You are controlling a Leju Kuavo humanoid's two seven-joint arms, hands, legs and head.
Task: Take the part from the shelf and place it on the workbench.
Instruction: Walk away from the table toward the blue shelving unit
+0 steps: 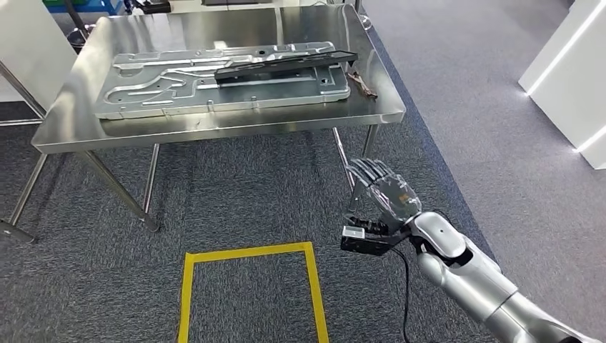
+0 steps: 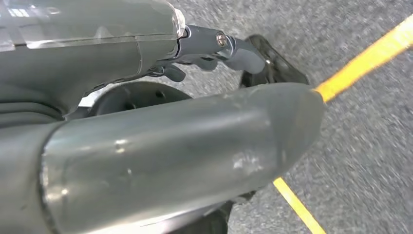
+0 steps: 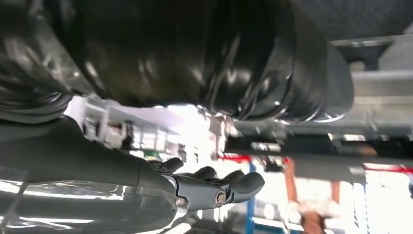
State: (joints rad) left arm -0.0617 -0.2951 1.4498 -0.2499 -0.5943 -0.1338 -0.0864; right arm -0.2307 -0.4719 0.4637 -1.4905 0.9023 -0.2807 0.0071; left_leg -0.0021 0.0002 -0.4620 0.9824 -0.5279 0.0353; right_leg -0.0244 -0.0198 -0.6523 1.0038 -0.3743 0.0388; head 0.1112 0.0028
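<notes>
A long black part (image 1: 286,63) lies slantwise on a large stamped silver panel (image 1: 214,82) on the steel workbench (image 1: 214,130). My right hand (image 1: 382,191) hangs in the air in front of and below the bench's right front corner, fingers stretched and apart, holding nothing. The right wrist view shows that hand (image 3: 214,187) empty, with the bench's underside beyond it. My left hand (image 2: 160,141) hangs low over the grey carpet, its fingers (image 2: 229,46) loosely extended with nothing in them.
A yellow taped square (image 1: 250,251) marks the carpet in front of the bench. A small brown scrap (image 1: 362,82) lies near the bench's right edge. White lit panels (image 1: 572,71) stand at the right. A blurred person (image 3: 302,209) stands beyond the bench.
</notes>
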